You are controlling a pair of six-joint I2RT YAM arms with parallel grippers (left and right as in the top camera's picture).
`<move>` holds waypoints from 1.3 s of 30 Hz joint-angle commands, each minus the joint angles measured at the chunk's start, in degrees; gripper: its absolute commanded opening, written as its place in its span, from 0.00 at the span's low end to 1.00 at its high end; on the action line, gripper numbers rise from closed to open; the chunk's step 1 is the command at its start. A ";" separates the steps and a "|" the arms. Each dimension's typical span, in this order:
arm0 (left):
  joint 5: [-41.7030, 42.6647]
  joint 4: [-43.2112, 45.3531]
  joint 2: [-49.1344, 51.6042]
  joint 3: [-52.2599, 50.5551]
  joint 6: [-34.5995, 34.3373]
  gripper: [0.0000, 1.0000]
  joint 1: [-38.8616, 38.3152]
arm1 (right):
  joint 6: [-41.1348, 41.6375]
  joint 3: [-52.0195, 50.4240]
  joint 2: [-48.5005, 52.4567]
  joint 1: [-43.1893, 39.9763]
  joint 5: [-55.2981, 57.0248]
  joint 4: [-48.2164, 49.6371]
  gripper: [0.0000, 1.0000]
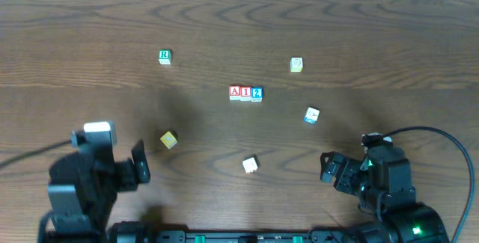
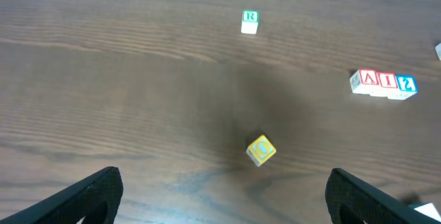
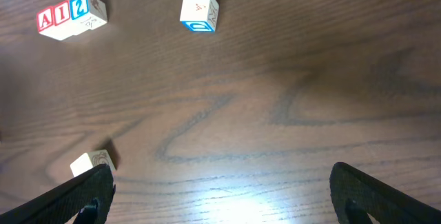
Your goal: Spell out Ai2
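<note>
A-I-2 row touching; yellow block well clear of it. Left tool, right tool spread wide, empty.

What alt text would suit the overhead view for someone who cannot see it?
Three letter blocks reading A, I, 2 sit side by side mid-table, five loose blocks scattered around them on the wooden table. The left gripper and right gripper sit at the near edge, jaws open and empty.
</note>
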 commanded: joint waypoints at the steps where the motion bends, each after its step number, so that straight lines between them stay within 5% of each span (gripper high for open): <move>1: 2.80 1.84 -7.17 -7.43 1.66 0.95 0.92 | 0.87 -0.09 -0.24 0.11 0.04 0.09 0.99; 16: 1.60 13.99 -24.79 -35.08 1.38 0.95 1.90 | 0.87 -0.09 -0.24 0.11 0.04 0.09 0.99; 39: -0.50 15.15 -27.32 -39.98 5.51 0.96 1.86 | 0.87 -0.09 -0.24 0.11 0.04 0.09 0.99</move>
